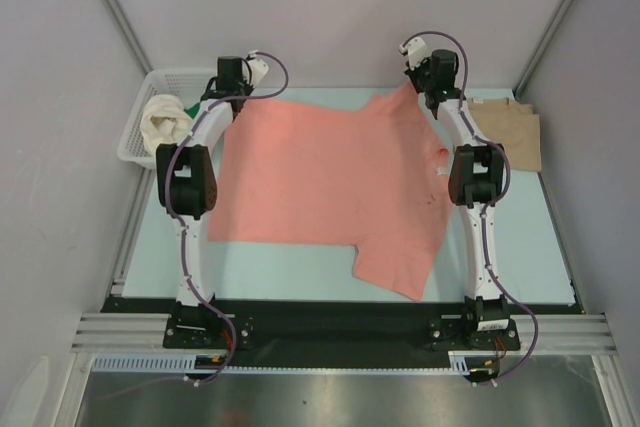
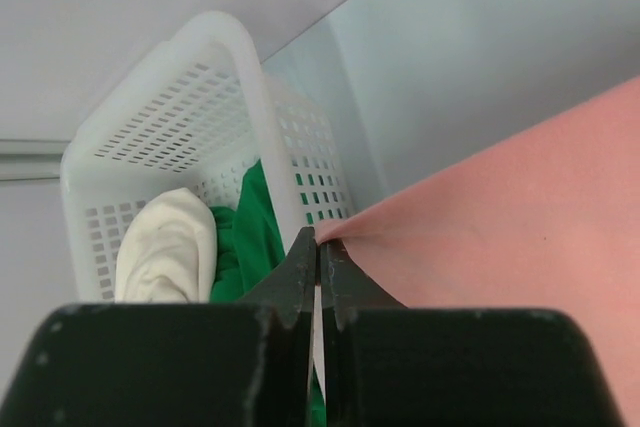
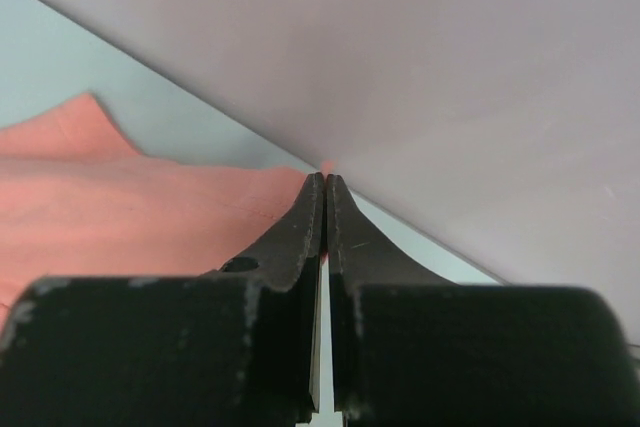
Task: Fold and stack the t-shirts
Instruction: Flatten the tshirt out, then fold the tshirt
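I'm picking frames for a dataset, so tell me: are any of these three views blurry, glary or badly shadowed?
Top view: even soft light, sharp all over, only faint arm shadows on the pink t-shirt, mild sheen on the metal strip. Left wrist: left claw blurs near the lens, basket crisp. Right wrist: right claw blurs likewise, no glare.

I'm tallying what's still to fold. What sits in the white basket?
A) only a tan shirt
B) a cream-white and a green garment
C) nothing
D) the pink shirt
B: the left wrist view shows a cream-white bundle and green cloth inside the basket; the pink shirt lies spread on the table, the tan shirt at its far right.
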Controlling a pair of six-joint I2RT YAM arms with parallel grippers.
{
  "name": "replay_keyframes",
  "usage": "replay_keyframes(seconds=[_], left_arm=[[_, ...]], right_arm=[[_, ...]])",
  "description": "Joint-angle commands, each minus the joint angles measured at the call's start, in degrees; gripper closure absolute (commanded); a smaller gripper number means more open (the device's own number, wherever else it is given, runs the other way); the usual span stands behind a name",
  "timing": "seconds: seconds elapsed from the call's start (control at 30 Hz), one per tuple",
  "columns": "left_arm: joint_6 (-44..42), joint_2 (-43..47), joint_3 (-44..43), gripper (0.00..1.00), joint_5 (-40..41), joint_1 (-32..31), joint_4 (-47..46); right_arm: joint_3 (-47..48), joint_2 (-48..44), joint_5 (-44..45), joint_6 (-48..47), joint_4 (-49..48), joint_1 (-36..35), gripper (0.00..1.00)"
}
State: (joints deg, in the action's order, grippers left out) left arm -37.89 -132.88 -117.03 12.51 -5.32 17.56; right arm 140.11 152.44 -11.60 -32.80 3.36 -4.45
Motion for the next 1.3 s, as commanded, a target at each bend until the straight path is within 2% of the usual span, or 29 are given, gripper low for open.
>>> replay_keyframes(seconds=[0.0,0.13,0.3,0.67,0.87,1.27], left_arm=[[-0.87,4.2,2.76,1.0,0.32,0.31,-1.56],[-0.08,7.19,5.93,1.0,-1.7,0.31,-0.6],[-1.57,13.24,12.95,0.99,-3.98,0.49,-3.05],[-1.84,22.57,24.82,1.0,-7.41,1.54,-5.7],[-1.58,25.74,29.13,1.0,-7.94,2.24,-5.87],[-1.05,27.94,32.48,1.0,-8.29,2.69,-4.47]], right_arm=[[-1.6,-5.39,0.61,0.54,-2.74,-0.65,1.0],[-4.84,-10.05,-0.18,2.03,-0.63,-1.61,1.0],[-18.53,-19.89,-0.53,1.86,-2.74,-2.41,1.0],[-34.19,-35.71,-0.71,0.63,1.39,-2.59,1.0],[-42.28,-40.81,-1.15,-0.08,1.83,-1.53,1.0],[-53.09,-48.46,-2.47,0.01,4.03,-0.21,1.0]])
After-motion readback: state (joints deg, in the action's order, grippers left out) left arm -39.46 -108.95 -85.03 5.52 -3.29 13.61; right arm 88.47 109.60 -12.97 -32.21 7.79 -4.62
